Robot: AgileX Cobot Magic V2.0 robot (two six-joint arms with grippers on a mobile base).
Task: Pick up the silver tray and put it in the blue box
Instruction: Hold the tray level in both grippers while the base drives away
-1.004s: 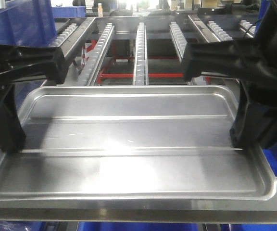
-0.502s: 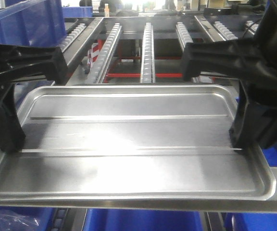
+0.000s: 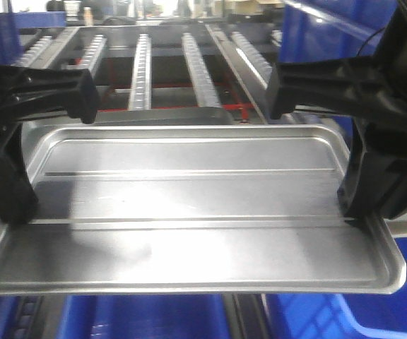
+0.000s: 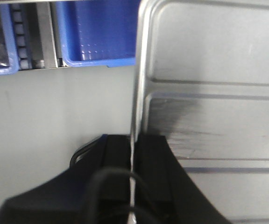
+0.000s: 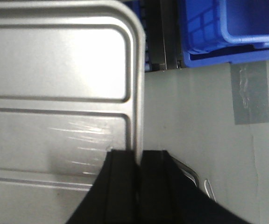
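The silver tray (image 3: 189, 205) hangs level in the air, its two long ridges running left to right. My left gripper (image 3: 9, 212) is shut on its left rim, and the left wrist view shows the rim (image 4: 139, 70) pinched between the black fingers of that gripper (image 4: 133, 142). On the right rim my right gripper (image 3: 355, 212) is also shut, its grip (image 5: 138, 156) seen in the right wrist view beside the tray floor (image 5: 55, 70). A blue box (image 3: 154, 318) shows just beneath the tray's front edge. Further blue box walls (image 4: 97, 32) (image 5: 228, 32) lie beyond the tray's ends.
Roller conveyor rails (image 3: 140, 63) run away behind the tray. A tall blue crate (image 3: 309, 35) stands at the upper right. Another blue crate (image 3: 331, 318) sits low on the right. Grey floor (image 4: 55, 116) with a tape patch (image 5: 249, 93) lies below.
The tray stays gripped by both grippers while the background slides left: the roller rails shift left, the blue crate at upper left leaves, and blue crates appear at upper right and below.
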